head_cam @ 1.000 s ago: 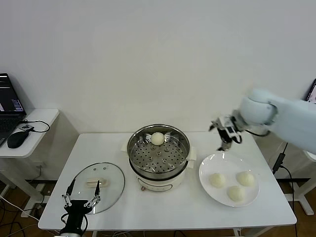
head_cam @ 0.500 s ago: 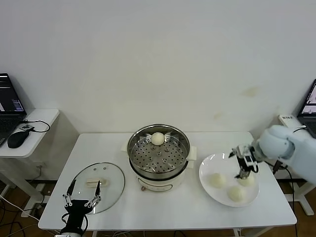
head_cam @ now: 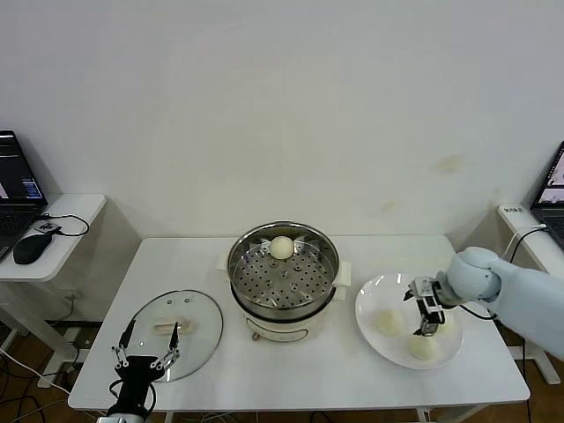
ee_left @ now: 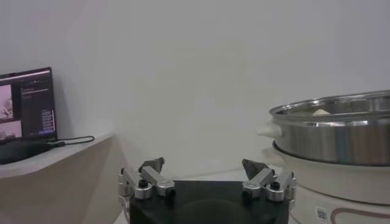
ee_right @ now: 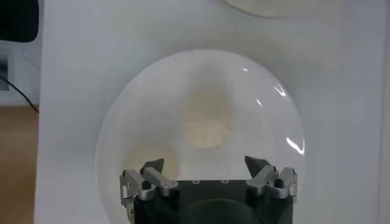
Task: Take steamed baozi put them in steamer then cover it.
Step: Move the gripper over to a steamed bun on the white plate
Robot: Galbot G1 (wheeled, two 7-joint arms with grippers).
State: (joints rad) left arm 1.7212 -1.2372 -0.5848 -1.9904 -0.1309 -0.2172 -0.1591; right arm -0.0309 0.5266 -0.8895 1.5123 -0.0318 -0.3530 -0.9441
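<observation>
On the white worktop (head_cam: pixel 370 370), right end effector (head_cam: pixel 424 310) hangs wide over the plate (head_cam: pixel 370 326); no readable writing anywhere.
Shiny perforated steel steamer (head_cam: pixel 283 269) on cream base holds one smooth round baozi (head_cam: pixel 281 248); three more baozi (head_cam: pixel 388 321) on the flat white plate. Glass cover (head_cam: pixel 173 322) flat at left. Left end effector (head_cam: pixel 144 356) wide, parked by the cover. Right arm has dropped from above the plate's far edge.

white plate (head_cam: pixel 370 328) on a white table (head_cam: pixel 291 361); laptop (head_cam: pixel 16 189) and mouse (head_cam: pixel 32 248) (side table).
</observation>
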